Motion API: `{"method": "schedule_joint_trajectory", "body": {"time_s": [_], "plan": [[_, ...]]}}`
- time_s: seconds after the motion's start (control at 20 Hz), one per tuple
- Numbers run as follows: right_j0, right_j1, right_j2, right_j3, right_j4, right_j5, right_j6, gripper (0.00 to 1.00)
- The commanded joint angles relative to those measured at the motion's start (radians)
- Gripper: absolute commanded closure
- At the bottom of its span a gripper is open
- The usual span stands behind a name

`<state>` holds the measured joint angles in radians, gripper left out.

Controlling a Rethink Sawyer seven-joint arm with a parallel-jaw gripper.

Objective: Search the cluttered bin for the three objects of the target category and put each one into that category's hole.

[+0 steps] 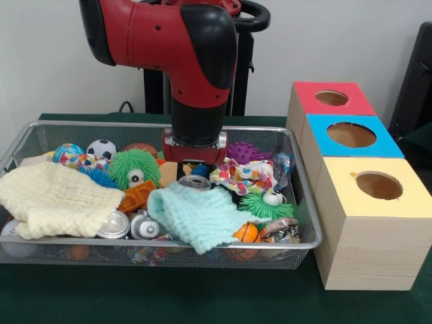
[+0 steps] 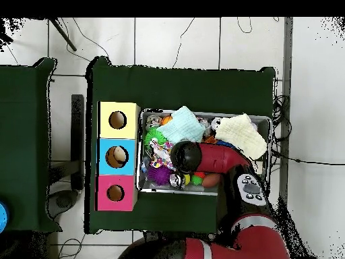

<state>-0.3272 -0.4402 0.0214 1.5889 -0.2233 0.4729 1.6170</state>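
Note:
My gripper [image 1: 194, 164] reaches down into the middle of the wire bin [image 1: 202, 260], directly over a silver can [image 1: 195, 181]; clutter hides its tips. Two more cans [image 1: 113, 225] [image 1: 144, 227] lie near the front. A mint cloth [image 1: 199, 212] and a cream cloth [image 1: 54, 199] cover part of the pile. A green fuzzy toy [image 1: 133, 167] sits left of the gripper. Three boxes with holes stand beside the bin: red [image 1: 304, 98], blue [image 1: 388, 145] and yellow [image 1: 378, 208]. From overhead the arm [image 2: 202, 156] covers the bin's centre.
Also in the bin: a soccer ball [image 1: 101, 149], an orange ball [image 1: 247, 233], a purple spiky ball [image 1: 244, 152], a patterned cloth [image 1: 243, 175] and a second green fuzzy toy [image 1: 264, 204]. Overhead, something pale shows inside the blue box's hole [image 2: 119, 156].

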Motion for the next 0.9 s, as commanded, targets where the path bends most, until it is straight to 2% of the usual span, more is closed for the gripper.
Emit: {"method": "schedule_joint_trajectory", "body": {"time_s": [0.05, 0.3, 0.9], "plan": [[-0.007, 0.027, 0.053, -0.082, -0.008, 0.01, 0.063, 1.0], [-0.019, 0.017, 0.057, -0.057, -0.009, -0.007, 0.062, 1.0], [-0.018, 0.017, 0.062, -0.062, -0.008, -0.006, 0.059, 1.0]]}}
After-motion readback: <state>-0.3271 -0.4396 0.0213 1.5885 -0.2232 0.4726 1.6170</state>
